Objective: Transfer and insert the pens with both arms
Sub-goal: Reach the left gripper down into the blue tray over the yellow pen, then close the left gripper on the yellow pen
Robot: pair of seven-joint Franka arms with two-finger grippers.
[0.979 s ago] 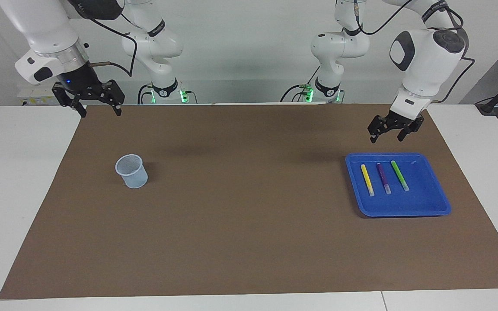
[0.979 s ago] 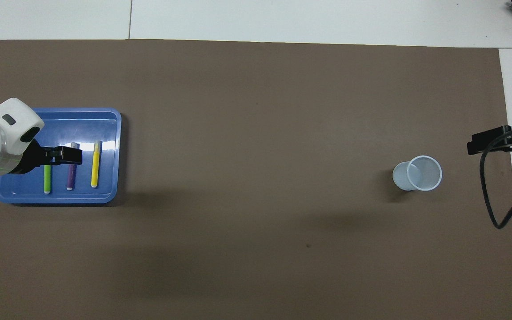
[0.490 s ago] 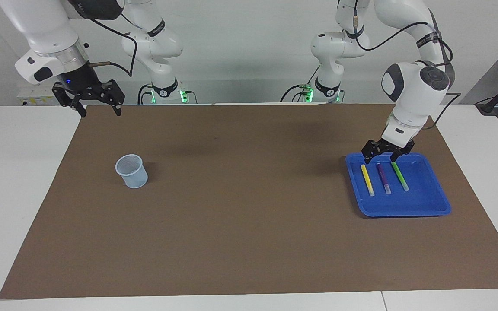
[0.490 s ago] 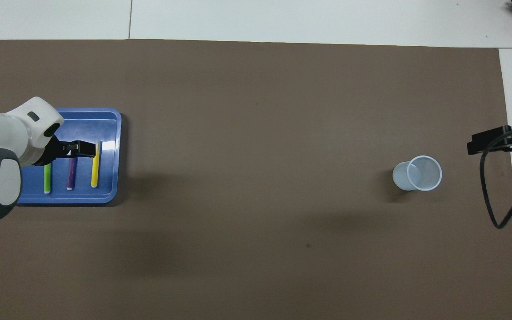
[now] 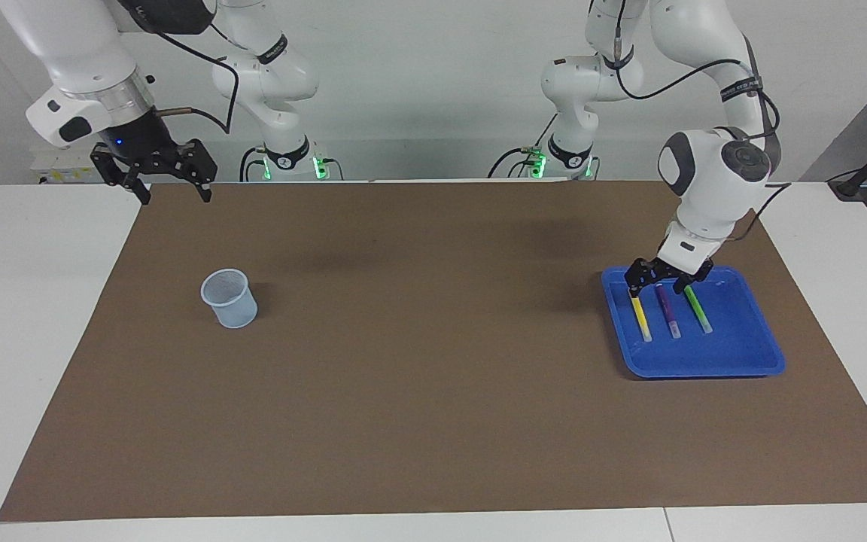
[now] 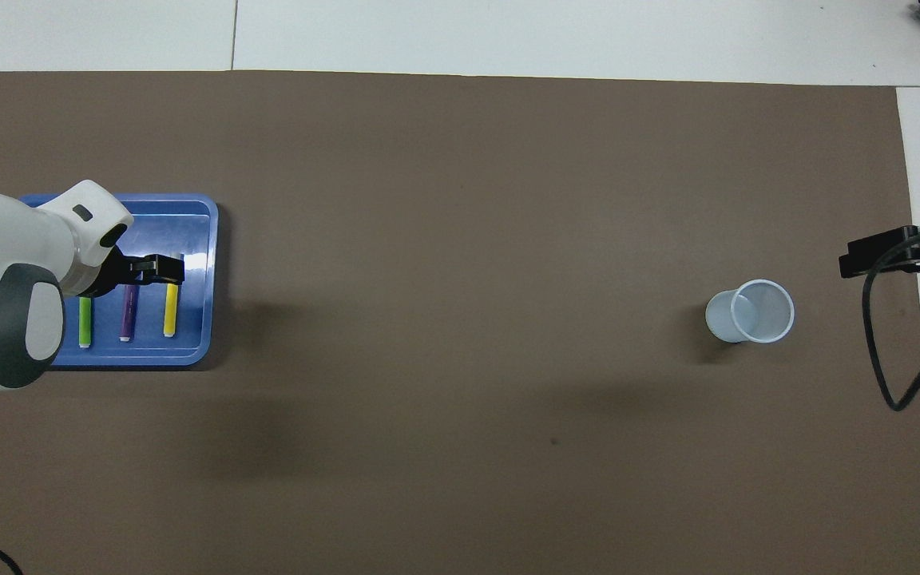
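yellow pen [image 5: 640, 321] | purple pen [image 5: 668, 315] | green pen [image 5: 700, 312] | flat, parallel, in tray [image 5: 742, 354]

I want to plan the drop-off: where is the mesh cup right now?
The mesh cup stands upright on the brown mat toward the right arm's end of the table, apart from the blue tray at the left arm's end.

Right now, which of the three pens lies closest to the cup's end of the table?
The yellow pen; the purple pen and green pen lie successively farther from the cup.
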